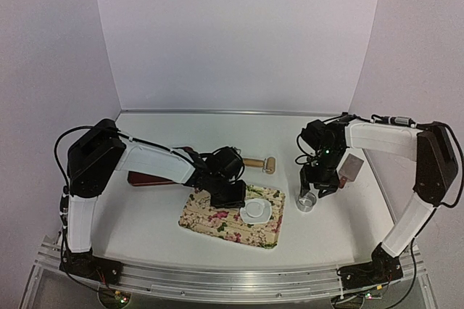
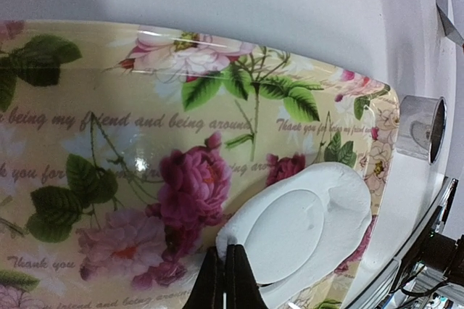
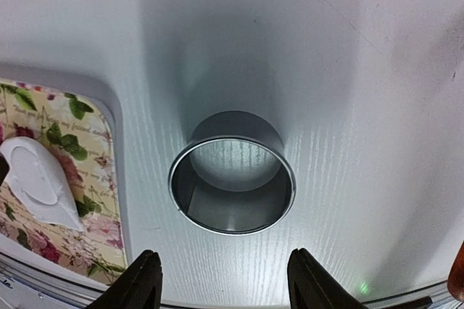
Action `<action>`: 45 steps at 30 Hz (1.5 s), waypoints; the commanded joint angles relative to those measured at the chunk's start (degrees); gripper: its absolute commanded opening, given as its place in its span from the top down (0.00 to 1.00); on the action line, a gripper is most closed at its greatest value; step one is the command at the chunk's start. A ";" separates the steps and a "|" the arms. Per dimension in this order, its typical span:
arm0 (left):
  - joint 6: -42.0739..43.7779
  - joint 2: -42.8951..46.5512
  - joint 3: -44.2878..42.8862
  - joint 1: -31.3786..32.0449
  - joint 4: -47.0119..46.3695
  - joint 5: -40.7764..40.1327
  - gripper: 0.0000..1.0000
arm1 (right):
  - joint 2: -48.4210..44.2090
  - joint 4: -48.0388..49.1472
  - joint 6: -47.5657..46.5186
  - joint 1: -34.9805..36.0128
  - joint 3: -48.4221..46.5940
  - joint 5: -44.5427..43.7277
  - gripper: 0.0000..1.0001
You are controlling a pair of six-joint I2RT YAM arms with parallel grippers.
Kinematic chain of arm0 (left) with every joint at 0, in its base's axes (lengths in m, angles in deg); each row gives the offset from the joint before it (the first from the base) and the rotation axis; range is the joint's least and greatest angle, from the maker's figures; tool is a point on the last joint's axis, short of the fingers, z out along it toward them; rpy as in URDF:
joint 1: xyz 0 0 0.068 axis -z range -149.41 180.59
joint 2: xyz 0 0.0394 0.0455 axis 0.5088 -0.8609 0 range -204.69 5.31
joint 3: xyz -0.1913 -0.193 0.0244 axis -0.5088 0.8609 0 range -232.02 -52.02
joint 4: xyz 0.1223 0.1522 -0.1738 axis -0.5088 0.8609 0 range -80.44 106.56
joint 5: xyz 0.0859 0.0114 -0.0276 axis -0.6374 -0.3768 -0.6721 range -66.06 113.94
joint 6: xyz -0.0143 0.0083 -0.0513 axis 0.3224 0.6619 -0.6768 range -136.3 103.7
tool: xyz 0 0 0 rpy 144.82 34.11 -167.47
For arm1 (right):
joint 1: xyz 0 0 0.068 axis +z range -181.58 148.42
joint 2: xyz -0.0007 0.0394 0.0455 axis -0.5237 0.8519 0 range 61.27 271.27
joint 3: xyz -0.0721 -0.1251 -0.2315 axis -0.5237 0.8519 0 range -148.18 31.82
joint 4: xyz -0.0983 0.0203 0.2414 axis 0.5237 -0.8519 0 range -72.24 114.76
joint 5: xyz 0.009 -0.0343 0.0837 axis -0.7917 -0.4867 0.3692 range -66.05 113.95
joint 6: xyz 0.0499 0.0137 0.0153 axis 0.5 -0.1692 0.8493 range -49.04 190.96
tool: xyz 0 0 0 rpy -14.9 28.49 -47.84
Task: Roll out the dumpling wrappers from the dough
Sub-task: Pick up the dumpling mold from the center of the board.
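Flattened dough (image 2: 341,193) sits at the floral tray's (image 2: 109,69) right end, one dumpling wrapper (image 2: 279,233) stamped in it, not yet lifted free. The left pincer (image 2: 225,276) is clenched at its left edge; the right pincer (image 3: 227,283) hangs released over the ring cutter (image 3: 235,211).

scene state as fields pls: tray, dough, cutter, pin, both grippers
floral tray: flat on the table, between the arms
dough: flattened white sheet on the tray's right end, round outline pressed into it
ring cutter: upright on bare table, right of the tray
rolling pin: on the table behind the tray, nothing touching it
left gripper: jaws shut, tips at the dough's near edge; cannot tell if it is pinched
right gripper: jaws open, above the ring cutter, clear of it
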 commanded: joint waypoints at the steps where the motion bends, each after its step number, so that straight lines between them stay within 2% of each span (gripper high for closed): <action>1: 1.04 3.83 2.57 -0.18 -2.23 -2.23 1.00 | 1.27 -1.84 0.39 -0.95 -0.36 -2.72 0.55; 4: 0.99 3.72 2.61 -0.19 -2.35 -2.16 1.00 | 2.38 -1.71 -0.04 -1.11 -0.57 -3.15 0.58; 9: 1.00 3.23 1.82 -0.18 -2.07 -1.89 1.00 | 5.72 -1.62 -1.32 -1.63 -1.53 -5.54 0.69; 19: 0.64 3.59 1.82 -0.18 -1.27 -2.52 1.00 | 9.39 0.40 -3.70 -3.77 -2.72 -7.02 0.82; 24: 1.08 3.30 1.32 -0.18 -0.81 -2.42 1.00 | 10.05 2.78 -5.49 -4.31 -2.63 -3.92 0.83; 27: 1.78 2.84 0.55 -0.19 -0.06 -2.43 1.00 | 9.76 3.35 -6.00 -4.32 -3.04 -2.22 0.77; 29: 1.97 2.53 -1.14 -0.17 3.00 -3.99 0.88 | 8.80 3.18 -5.81 -4.36 -3.39 -1.55 0.71; 34: 1.75 4.93 -4.47 -0.18 8.44 -10.89 0.45 | 3.06 1.94 -5.66 -4.50 -4.04 -0.94 0.57; 36: 1.25 5.51 -7.23 -0.10 10.79 -13.77 0.35 | 1.01 1.26 -5.78 -4.80 -4.56 -0.26 0.53; 40: 1.03 2.55 -15.43 0.37 12.75 -13.10 0.31 | -1.28 -0.33 -5.89 -5.72 -6.96 0.28 0.51; 45: 0.92 -7.63 -30.53 1.67 15.71 -6.19 0.31 | -2.87 -1.82 -6.60 -8.16 -10.20 0.58 0.49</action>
